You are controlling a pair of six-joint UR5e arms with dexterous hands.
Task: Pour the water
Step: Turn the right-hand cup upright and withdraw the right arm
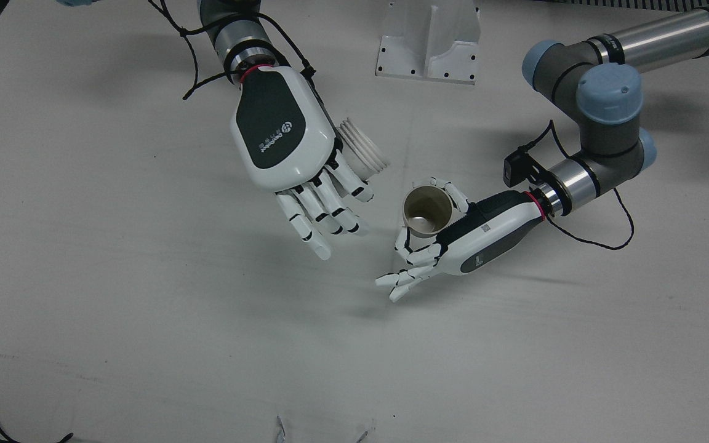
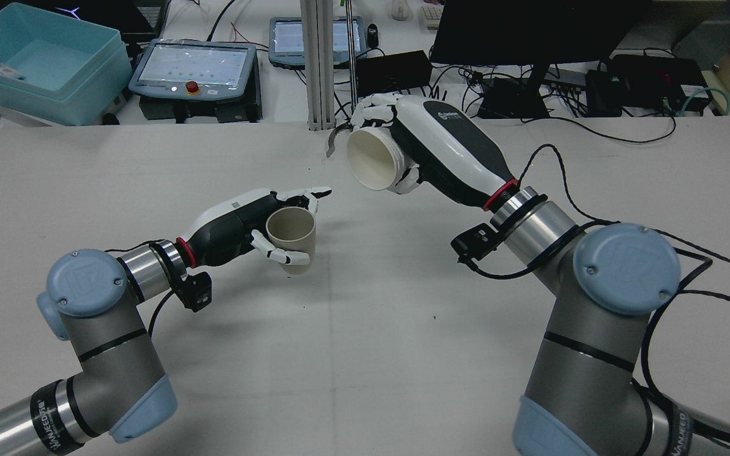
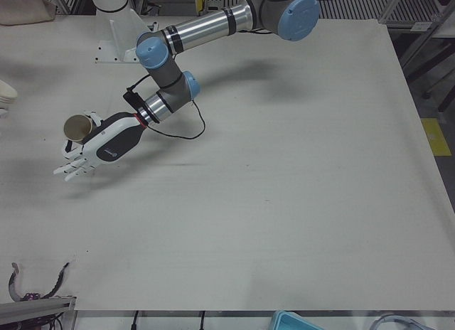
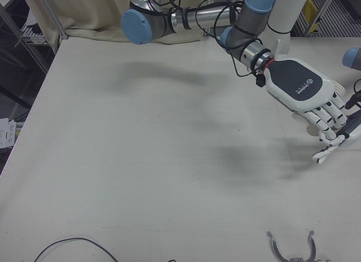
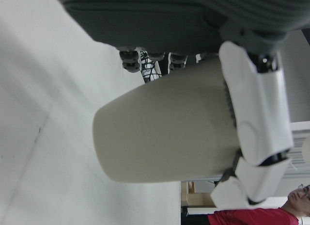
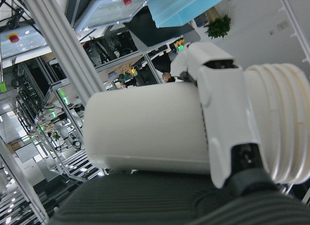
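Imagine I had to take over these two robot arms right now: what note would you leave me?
Left hand: shut on the beige cup, upright, mouth up.
Right hand: shut on the white cup, raised and tipped on its side, mouth towards the beige cup.
Done: both cups grasped, white cup tilted.
Left: no stream visible; whether water has passed is unclear. Finish or check the pour, then set both cups on the table.

The front view looks almost straight down on the table (image 1: pixel 145 320). The rear view looks forward from high behind both arms. The left-front and right-front views each face one half of the table. Each hand view sits close against its cup. Front and rear views share both hands.
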